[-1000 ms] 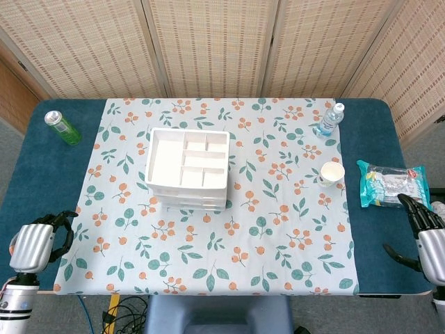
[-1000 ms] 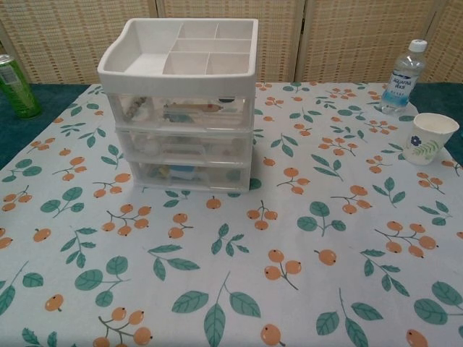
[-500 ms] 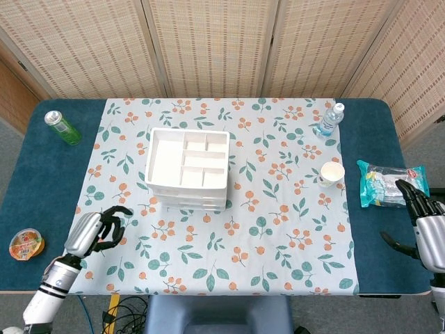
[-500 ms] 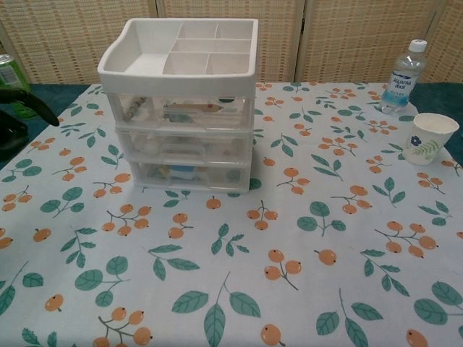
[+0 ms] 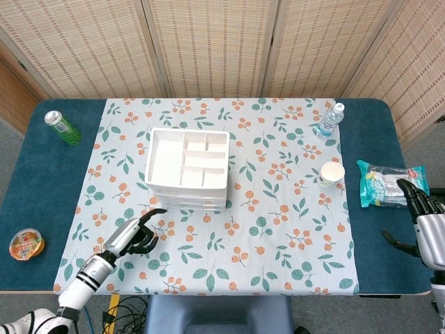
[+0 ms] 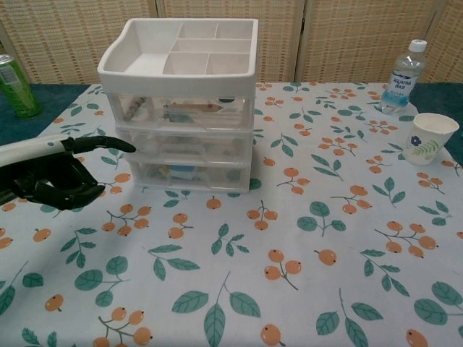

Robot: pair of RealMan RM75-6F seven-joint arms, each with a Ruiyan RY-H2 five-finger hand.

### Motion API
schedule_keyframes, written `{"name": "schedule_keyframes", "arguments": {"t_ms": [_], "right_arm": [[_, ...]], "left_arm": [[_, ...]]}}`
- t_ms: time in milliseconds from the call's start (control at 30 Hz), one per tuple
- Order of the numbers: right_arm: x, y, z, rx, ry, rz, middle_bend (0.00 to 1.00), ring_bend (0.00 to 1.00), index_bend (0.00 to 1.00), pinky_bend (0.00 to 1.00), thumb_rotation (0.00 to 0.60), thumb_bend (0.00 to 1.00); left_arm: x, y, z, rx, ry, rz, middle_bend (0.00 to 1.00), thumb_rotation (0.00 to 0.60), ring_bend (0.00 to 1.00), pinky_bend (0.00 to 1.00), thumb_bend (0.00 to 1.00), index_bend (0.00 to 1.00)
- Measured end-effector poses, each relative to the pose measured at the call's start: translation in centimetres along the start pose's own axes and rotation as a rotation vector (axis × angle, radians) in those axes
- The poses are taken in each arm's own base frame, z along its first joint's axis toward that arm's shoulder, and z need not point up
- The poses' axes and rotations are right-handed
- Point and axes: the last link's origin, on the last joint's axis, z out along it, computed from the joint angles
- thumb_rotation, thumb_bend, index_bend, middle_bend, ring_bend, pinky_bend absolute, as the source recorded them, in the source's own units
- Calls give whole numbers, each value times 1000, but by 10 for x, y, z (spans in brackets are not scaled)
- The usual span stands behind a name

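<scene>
A white three-drawer organizer (image 5: 188,167) with a divided tray on top stands on the floral cloth (image 5: 278,229). In the chest view its clear drawers (image 6: 181,141) all look closed, with small items inside. My left hand (image 5: 133,236) hovers over the cloth just in front and left of the organizer, holding nothing. In the chest view the left hand (image 6: 58,173) stretches one finger toward the middle drawer's left end while the others curl loosely. My right hand (image 5: 425,226) sits at the table's right edge with its fingers apart, empty, just below a snack packet (image 5: 386,184).
A green can (image 5: 62,126) stands at the back left, also seen as the can (image 6: 14,85) in the chest view. A water bottle (image 5: 329,120) and a paper cup (image 5: 332,173) stand at the right. A jelly cup (image 5: 25,244) lies front left.
My left hand has moved from the table's front-left corner rightward onto the cloth, up to the organizer's left front, uncovering the jelly cup. My right hand has barely shifted.
</scene>
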Motion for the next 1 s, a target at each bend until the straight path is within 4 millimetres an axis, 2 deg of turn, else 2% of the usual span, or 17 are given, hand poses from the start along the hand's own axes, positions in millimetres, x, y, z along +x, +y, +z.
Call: {"name": "schedule_keyframes", "arguments": {"t_ms": [400,1000], "right_arm": [[1,3,0,-13,4,-17,86,192,0,245,600,187],[2,13,-7,-54,19,-32,86,193,0,245,600,187]], "left_arm": [[-36,0,25,0,-76,-157,909,600,976,1000,488,86],[-51,3,54,-17,-48,-295,908,600,976,1000,488,86]]}}
